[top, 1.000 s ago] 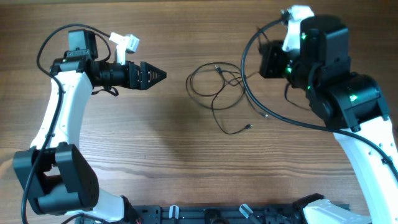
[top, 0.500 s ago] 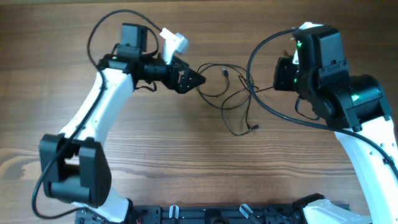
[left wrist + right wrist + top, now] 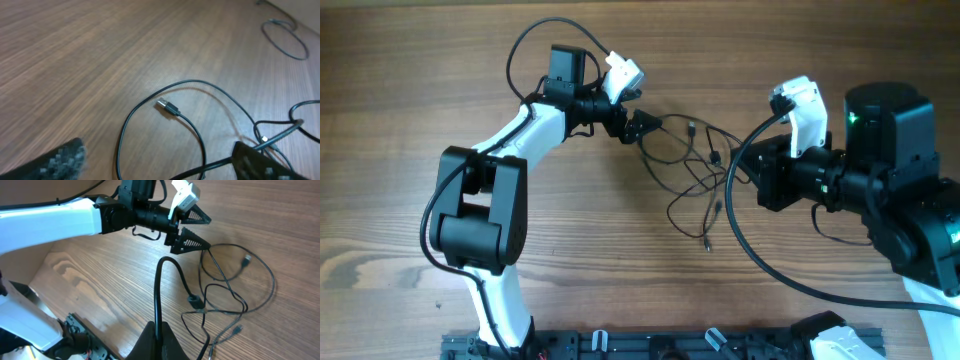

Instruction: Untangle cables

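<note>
Several loops of cables (image 3: 690, 165) in a knot on the table (image 3: 420, 60), between both grippers. On the left gripper (image 3: 645, 125), jaws spread wide at the knot's edge, one loop lying between the fingers, nothing gripped. On the right gripper (image 3: 160, 330), jaws pressed together, seemingly pinching one strand near a plug. Risk: closing left on two strands at once, then pulling and tightening the knot, or dragging the whole heap. In the way: thick arm wire (image 3: 732, 200) beside the heap's right side.
</note>
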Action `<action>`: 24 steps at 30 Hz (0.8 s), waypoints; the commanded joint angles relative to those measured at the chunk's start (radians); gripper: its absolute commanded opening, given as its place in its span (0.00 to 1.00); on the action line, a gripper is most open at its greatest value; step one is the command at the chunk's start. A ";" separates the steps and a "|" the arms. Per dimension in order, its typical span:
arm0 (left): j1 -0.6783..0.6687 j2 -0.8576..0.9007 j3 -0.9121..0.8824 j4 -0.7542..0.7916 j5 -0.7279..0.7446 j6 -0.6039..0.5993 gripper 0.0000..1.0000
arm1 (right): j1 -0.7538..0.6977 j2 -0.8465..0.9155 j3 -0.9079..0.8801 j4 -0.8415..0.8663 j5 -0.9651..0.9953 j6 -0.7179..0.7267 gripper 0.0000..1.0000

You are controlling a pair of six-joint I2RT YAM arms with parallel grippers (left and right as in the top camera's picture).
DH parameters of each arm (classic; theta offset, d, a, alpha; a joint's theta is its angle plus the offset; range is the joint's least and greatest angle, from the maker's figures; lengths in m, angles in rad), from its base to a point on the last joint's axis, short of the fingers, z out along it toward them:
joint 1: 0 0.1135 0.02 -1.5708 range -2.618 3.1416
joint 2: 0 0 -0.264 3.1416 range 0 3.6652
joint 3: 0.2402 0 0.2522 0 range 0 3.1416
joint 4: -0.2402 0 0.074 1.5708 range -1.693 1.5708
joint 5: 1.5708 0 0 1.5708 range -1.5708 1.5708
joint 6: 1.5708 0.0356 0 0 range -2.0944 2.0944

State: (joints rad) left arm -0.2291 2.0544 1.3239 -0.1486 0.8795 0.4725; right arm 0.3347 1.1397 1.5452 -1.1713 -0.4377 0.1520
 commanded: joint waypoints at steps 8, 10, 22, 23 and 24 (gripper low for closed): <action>-0.003 0.022 0.002 -0.256 0.247 0.292 0.93 | -0.002 0.079 0.009 0.076 0.069 0.007 0.04; -0.007 0.022 0.002 -0.264 0.246 0.310 0.89 | -0.002 0.079 0.009 0.079 0.060 0.008 0.04; -0.089 0.085 0.002 -0.085 0.156 0.305 0.63 | -0.002 0.073 0.009 0.079 -0.046 0.005 0.04; -0.089 0.085 0.002 -0.069 0.155 0.305 0.60 | -0.002 0.073 0.009 0.079 -0.051 0.005 0.04; -0.089 0.086 0.002 -0.059 0.154 0.305 0.60 | -0.002 0.073 0.009 0.080 -0.051 0.005 0.04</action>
State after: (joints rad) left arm -0.3153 2.1311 1.3262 -0.2321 1.0370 0.7673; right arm 0.3347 1.2201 1.5452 -1.0946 -0.4488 0.1555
